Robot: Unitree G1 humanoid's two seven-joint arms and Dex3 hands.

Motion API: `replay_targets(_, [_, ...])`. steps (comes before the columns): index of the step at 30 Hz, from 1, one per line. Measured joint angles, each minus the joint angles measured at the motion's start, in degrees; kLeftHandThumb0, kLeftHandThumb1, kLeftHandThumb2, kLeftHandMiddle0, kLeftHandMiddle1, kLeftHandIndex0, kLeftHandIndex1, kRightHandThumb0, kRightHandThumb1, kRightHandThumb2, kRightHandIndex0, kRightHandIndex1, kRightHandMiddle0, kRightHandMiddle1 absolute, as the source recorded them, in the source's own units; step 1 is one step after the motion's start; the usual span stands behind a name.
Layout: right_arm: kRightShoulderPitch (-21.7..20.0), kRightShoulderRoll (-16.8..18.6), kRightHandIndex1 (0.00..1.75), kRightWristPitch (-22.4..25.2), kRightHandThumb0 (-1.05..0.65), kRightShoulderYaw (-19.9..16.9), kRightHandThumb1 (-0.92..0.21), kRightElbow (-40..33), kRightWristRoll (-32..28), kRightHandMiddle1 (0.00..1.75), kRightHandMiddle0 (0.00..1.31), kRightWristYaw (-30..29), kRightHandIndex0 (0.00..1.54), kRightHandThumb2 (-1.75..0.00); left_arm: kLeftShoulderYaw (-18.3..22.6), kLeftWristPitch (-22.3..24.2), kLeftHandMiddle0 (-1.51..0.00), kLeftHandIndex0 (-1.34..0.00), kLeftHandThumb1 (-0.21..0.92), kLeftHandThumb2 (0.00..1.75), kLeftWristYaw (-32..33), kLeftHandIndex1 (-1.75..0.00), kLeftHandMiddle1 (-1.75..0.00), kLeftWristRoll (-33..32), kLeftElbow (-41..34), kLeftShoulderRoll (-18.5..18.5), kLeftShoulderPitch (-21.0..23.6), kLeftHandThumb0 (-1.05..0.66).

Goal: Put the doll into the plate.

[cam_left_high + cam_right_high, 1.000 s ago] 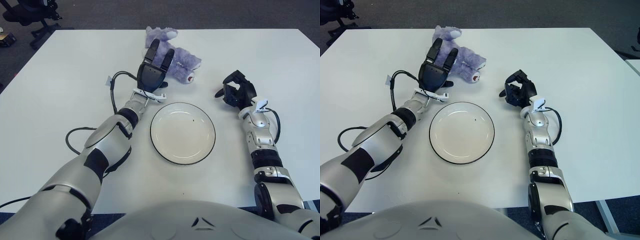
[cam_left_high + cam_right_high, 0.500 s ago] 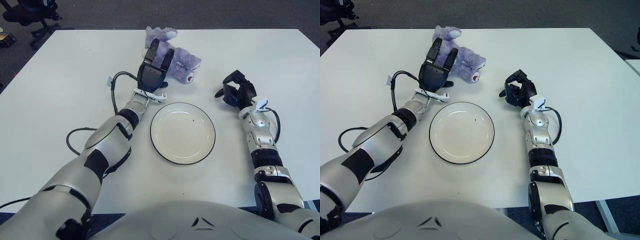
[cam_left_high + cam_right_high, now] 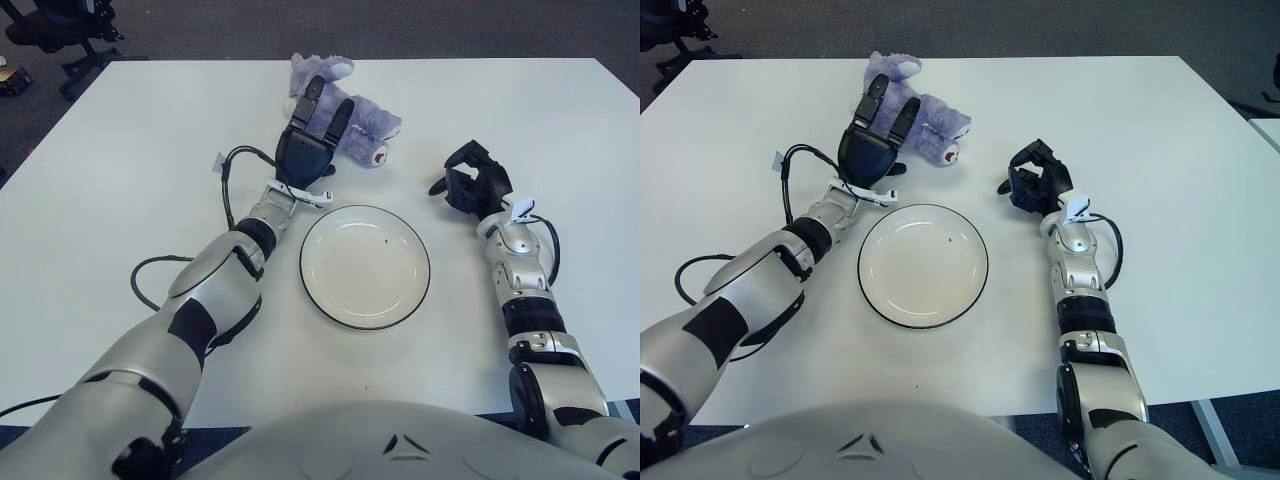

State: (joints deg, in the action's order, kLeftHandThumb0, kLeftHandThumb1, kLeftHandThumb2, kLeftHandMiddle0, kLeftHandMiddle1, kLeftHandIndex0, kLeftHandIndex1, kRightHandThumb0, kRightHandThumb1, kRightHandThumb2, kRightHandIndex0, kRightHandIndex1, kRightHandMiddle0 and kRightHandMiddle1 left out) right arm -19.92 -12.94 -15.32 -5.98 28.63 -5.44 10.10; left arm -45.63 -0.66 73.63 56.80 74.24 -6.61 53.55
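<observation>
Left hand (image 3: 312, 130), fingers spread and empty, reaches over the purple plush doll (image 3: 355, 112) at upper centre, ready to grasp it for the white black-rimmed plate (image 3: 365, 266).

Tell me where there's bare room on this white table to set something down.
The white table is bare along its left edge, across the far right corner beyond the right hand, and in front of the black-rimmed white plate. It is crowded at far centre, where the left hand reaches over the purple plush doll.
</observation>
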Motion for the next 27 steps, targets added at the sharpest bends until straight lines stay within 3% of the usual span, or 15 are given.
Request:
replay_targets(11, [-1.0,-0.2,1.75,-0.2,-0.39,0.0,-0.66,1.4,0.0,1.75,0.36,0.3,0.91,-0.86,0.4,-2.4,-0.21,-0.44,0.85,0.09,6.8,-0.01,0.0,-0.1,0.7,-0.1,0.2,0.03])
replay_targets(27, [-2.0,-0.5,1.75,-1.1,-0.39,0.0,-0.65,3.3,0.0,1.75,0.37,1.1,0.91,-0.87,0.7,-3.2,-0.17,-0.4,0.84,0.09,6.8,0.0,0.0,-0.2,1.3,0.1,0.5,-0.09])
